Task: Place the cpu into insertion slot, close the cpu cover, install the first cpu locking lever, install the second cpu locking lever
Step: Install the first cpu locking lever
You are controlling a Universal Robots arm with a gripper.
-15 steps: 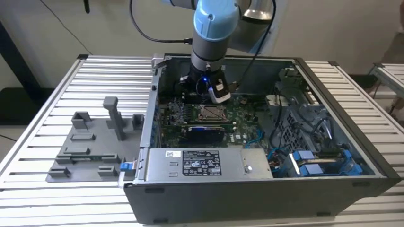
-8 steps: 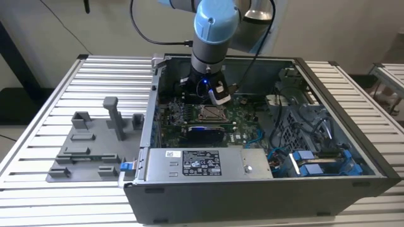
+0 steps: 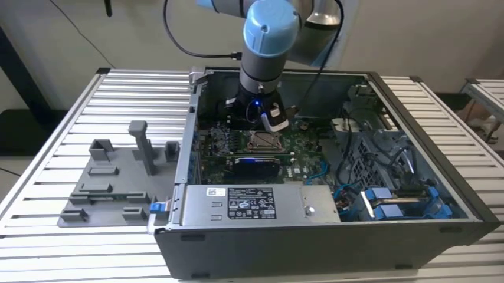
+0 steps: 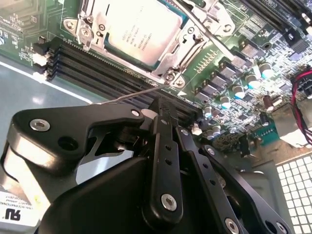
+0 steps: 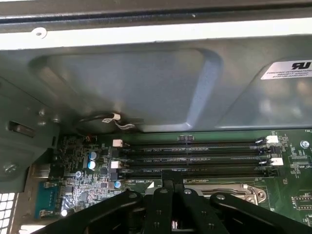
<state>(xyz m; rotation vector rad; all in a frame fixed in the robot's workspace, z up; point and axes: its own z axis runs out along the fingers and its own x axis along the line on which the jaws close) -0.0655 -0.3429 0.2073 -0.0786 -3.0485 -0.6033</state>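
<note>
A: Quick one. Where's the cpu (image 3: 264, 140)?

B: We see it seated in the socket on the motherboard (image 3: 228, 148), inside the open computer case (image 3: 315, 250) on the slatted desk (image 3: 71, 118). In the second wrist view the cpu (image 4: 139, 31) lies flat, silver top up. The cpu cover (image 4: 173, 51) is down around it, and the chip's top shows through the window.

A: Tool?

B: In the exterior view the tool (image 3: 274, 125) hangs from the arm (image 3: 264, 53), low over the board and just behind the socket. In both wrist views the tool (image 4: 160, 105) (image 5: 173, 179) is narrow, tips pressed together. We see nothing clamped between them.

A: Levers?

B: One locking lever (image 4: 129, 96), a thin wire rod, runs out from the socket corner across the memory slots (image 4: 87, 63). It passes just beside the tool's tip. Touching or not, we cannot tell. The other lever (image 4: 209, 34) lies along one side of the socket. Hooked or not, we cannot tell.

A: Anything else?

B: A grey fixture plate (image 3: 118, 171) sits on the desk just beside the case, on the exterior view's left, well apart from the tool.
</note>
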